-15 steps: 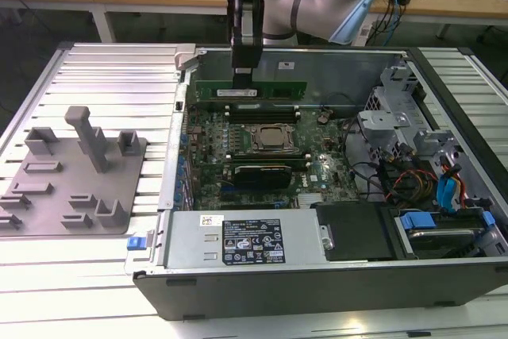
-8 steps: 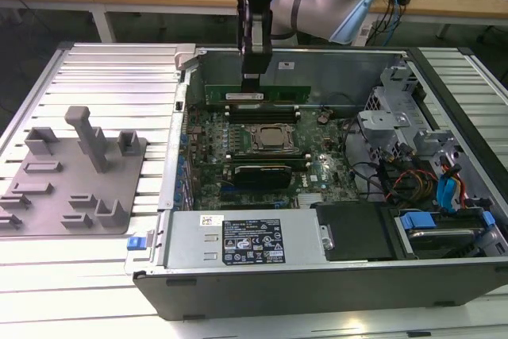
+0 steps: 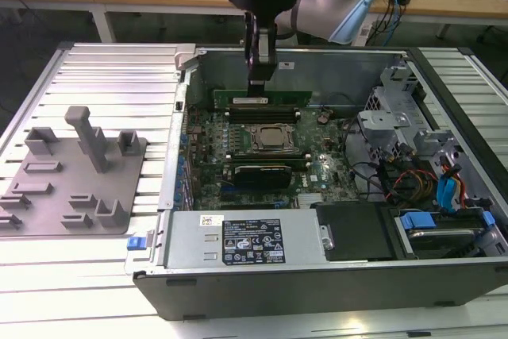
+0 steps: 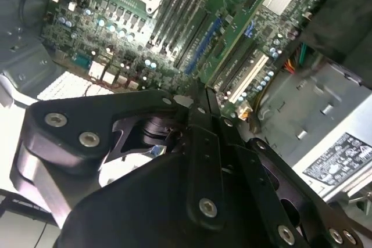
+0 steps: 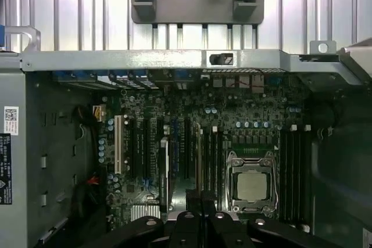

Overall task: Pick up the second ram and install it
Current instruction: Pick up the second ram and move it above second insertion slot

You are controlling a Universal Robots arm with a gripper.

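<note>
The second ram (image 3: 279, 98) is a long green stick with a white label. It hangs on edge above the motherboard (image 3: 317, 168), over the slots on the near side of the processor socket (image 3: 270, 139). My gripper (image 3: 260, 82) reaches straight down from the arm and is shut on the ram's top edge near its middle. In the second wrist view the ram (image 4: 235, 30) runs away from the closed fingers (image 4: 174, 104) as a green board. In the first wrist view its thin edge (image 5: 200, 161) leads out from my gripper (image 5: 203, 204), beside the socket (image 5: 251, 185).
The open computer case lies on a ribbed metal table (image 3: 111, 77). A grey fixture plate (image 3: 71, 172) with upright blocks sits at the exterior view's left. The power supply (image 3: 238, 240) fills the near side. A drive cage and cables (image 3: 413, 148) crowd the right.
</note>
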